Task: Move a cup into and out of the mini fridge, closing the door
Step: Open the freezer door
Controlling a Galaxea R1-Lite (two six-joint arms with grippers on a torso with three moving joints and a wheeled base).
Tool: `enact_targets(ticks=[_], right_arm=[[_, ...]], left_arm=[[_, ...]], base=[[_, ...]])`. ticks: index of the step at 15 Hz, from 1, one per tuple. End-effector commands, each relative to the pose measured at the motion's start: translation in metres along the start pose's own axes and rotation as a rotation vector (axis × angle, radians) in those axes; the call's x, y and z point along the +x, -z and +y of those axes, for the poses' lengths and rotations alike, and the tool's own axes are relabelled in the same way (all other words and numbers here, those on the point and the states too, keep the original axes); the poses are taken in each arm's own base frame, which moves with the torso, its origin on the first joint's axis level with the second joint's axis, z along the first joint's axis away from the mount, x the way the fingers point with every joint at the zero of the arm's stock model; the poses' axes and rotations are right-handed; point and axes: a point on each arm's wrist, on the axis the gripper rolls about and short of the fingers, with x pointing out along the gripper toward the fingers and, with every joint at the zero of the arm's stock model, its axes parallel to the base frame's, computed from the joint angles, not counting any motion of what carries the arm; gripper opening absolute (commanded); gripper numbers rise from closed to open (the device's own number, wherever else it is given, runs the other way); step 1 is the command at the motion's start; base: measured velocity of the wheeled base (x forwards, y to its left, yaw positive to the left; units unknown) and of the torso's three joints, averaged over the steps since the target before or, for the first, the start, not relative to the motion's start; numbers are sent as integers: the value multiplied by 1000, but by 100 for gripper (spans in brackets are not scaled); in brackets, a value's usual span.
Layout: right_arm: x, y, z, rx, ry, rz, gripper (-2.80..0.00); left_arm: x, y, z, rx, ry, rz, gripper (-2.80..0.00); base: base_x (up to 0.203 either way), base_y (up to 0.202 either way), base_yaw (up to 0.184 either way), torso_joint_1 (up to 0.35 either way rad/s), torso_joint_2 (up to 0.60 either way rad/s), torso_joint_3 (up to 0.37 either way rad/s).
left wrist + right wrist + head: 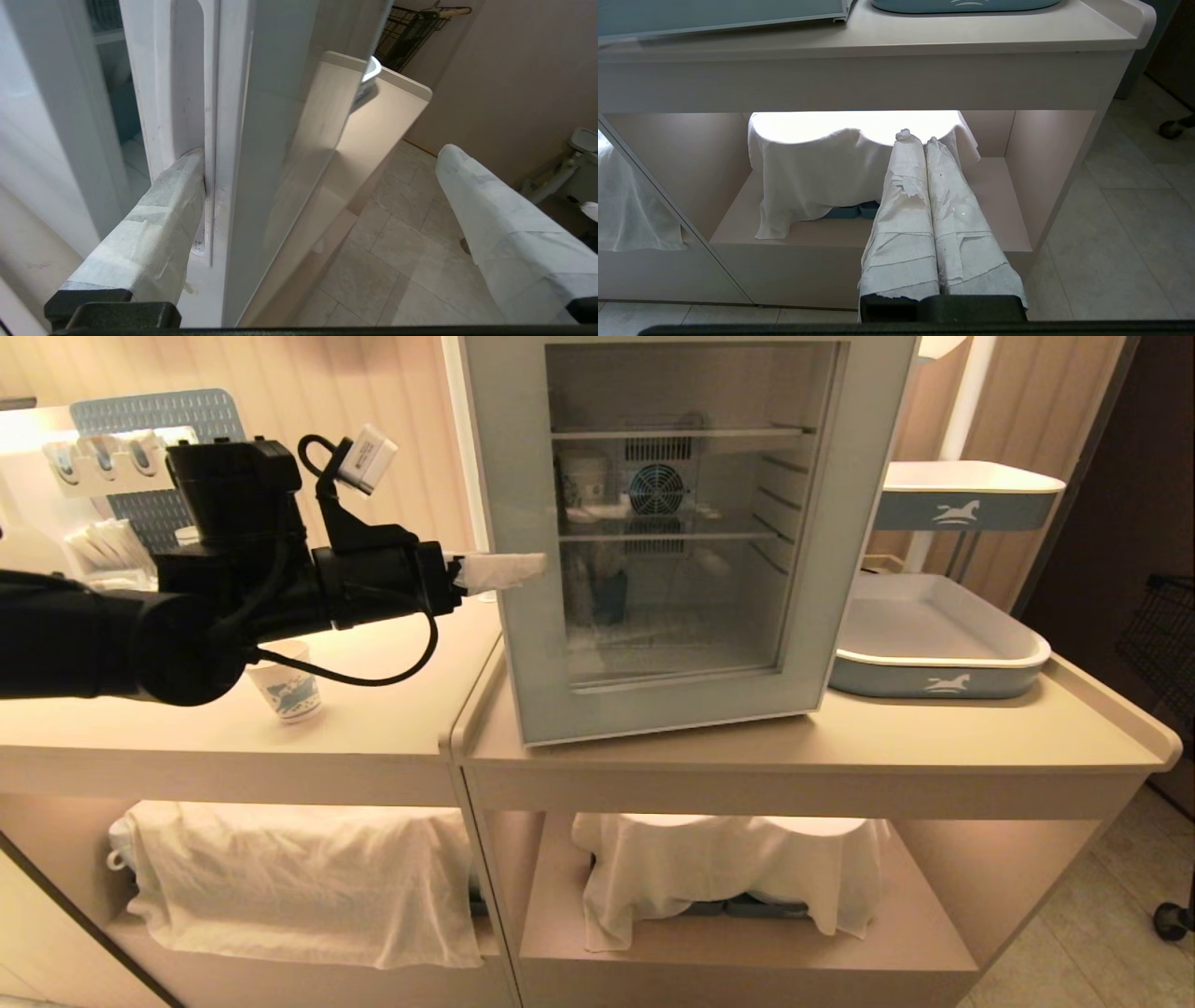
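Note:
The white mini fridge [681, 373] stands on the right counter. Its grey-framed glass door [523, 644] is ajar by a narrow gap at the left edge. My left gripper [509, 571] is open and straddles that edge. In the left wrist view, one taped finger [159, 210] sits in the groove behind the door [271, 116] and the other finger [495, 219] hangs free in front, with the gripper [320, 154] holding nothing. The cup [288, 689] stands upright on the left counter, partly hidden under my left arm. My right gripper [917, 137] is shut and empty, parked low before the counter's lower shelf.
A blue-grey tray [938, 672] lies on the counter right of the fridge, and another [971, 495] sits on a stand behind it. White cloths [299, 877] [719, 868] drape the lower shelves. A cup rack [103, 457] stands at the back left. A black wire basket [1158, 635] is at the far right.

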Motion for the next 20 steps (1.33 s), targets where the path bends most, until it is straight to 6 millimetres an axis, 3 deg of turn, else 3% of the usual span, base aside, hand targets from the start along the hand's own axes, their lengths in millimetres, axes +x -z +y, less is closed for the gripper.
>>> enact_targets(ticks=[1, 7, 14, 16, 19, 20], right_arm=[[0, 0, 0, 0, -1, 0, -280], [0, 0, 0, 0, -1, 1, -280], [0, 0, 0, 0, -1, 1, -280], [0, 0, 0, 0, -1, 1, -280], [0, 0, 0, 0, -1, 1, -280], [0, 0, 0, 0, -1, 1, -280]], left_arm=[[-12, -10, -20, 22, 16, -19, 0], [-38, -10, -54, 14, 35, -16, 0], [-71, -1, -109, -22, 100, -14, 0], [-78, 5, -105, -26, 56, -15, 0], [-93, 9, -78, -5, -84, -19, 0], [-98, 10, -69, 2, -124, -18, -280]], base=[[0, 0, 0, 0, 0, 0], [0, 0, 0, 0, 0, 0], [0, 0, 0, 0, 0, 0], [0, 0, 0, 0, 0, 0], [0, 0, 0, 0, 0, 0], [0, 0, 0, 0, 0, 0]])
